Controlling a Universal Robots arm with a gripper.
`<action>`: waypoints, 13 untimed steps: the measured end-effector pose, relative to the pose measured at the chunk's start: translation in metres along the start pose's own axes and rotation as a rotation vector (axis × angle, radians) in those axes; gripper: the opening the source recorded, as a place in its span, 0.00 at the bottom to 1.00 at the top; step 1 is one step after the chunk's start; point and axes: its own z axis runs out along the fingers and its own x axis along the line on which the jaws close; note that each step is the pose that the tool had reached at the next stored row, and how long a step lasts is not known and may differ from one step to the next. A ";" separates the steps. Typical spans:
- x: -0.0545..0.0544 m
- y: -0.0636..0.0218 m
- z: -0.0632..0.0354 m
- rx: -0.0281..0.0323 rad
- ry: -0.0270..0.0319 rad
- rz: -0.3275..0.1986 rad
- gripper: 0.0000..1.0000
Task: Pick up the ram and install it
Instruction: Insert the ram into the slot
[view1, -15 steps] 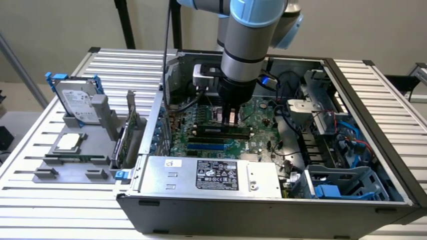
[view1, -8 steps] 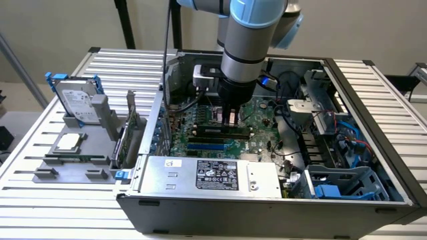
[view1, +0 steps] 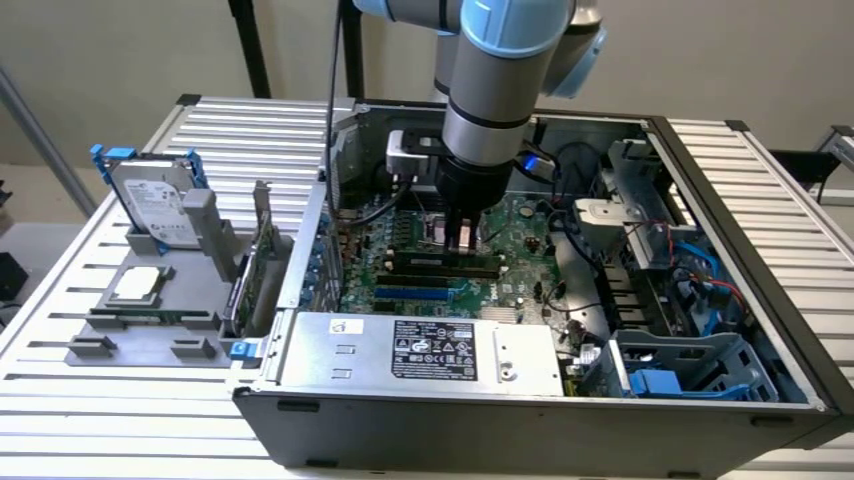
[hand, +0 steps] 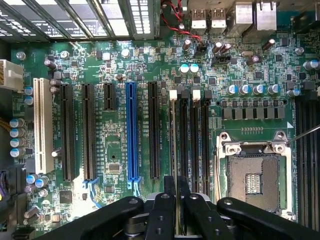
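My gripper (view1: 461, 238) reaches down into the open computer case (view1: 534, 410), over the motherboard (view1: 514, 265). In the wrist view its black fingers (hand: 165, 200) are shut on the ram (hand: 174, 150). The ram shows edge-on as a thin green strip and lines up with the first of several black memory slots (hand: 192, 140), those with white clips at one end. Whether the ram touches the slot I cannot tell.
The empty processor socket (hand: 255, 175) lies beside the memory slots, and a blue expansion slot (hand: 131, 130) and black ones lie on the other side. On the exterior view's left, a grey holder (view1: 147, 330) carries a hard drive (view1: 154, 205), a silver processor chip (view1: 138, 285) and an upright green card (view1: 260, 265). The power supply (view1: 414, 350) and cables (view1: 694, 270) crowd the case.
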 end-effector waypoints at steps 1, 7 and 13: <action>0.000 -0.0001 0.0001 0.0000 -0.0002 0.002 0.14; 0.000 -0.0004 0.0007 0.0005 -0.0012 0.017 0.14; 0.000 -0.0005 0.0026 0.0005 -0.0013 0.020 0.14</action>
